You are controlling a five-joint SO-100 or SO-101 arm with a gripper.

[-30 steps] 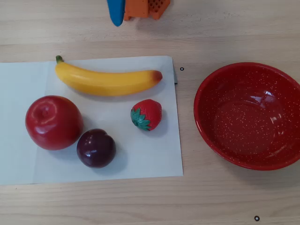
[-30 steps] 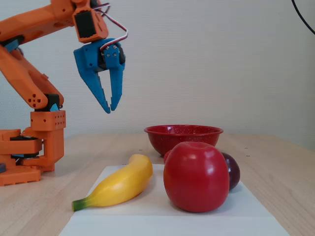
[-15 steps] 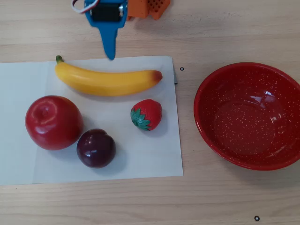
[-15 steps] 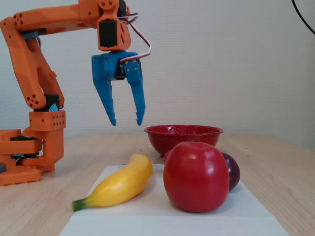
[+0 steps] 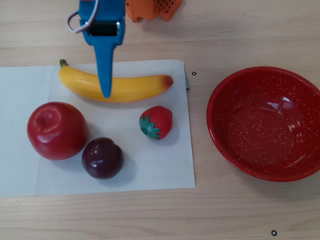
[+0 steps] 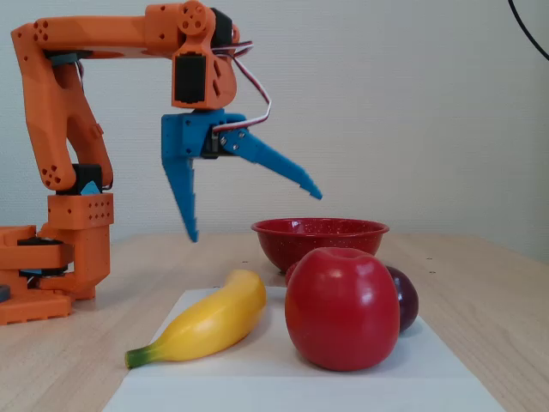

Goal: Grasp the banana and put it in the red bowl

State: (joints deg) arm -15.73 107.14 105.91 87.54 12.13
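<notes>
The yellow banana (image 5: 135, 87) lies on a white sheet with its green stem to the left in the overhead view; in the fixed view the banana (image 6: 214, 322) points its stem at the camera. My blue gripper (image 6: 255, 215) is open and empty, hanging well above the table over the banana. In the overhead view the gripper (image 5: 105, 70) shows one long finger crossing the banana's middle. The red speckled bowl (image 5: 265, 125) stands empty to the right of the sheet; in the fixed view the bowl (image 6: 319, 240) is at the back.
On the white sheet (image 5: 165, 165) also sit a red apple (image 5: 56, 130), a dark plum (image 5: 102, 157) and a strawberry (image 5: 157, 121). The apple (image 6: 341, 307) hides much behind it in the fixed view. The orange arm base (image 6: 51, 257) stands at the left.
</notes>
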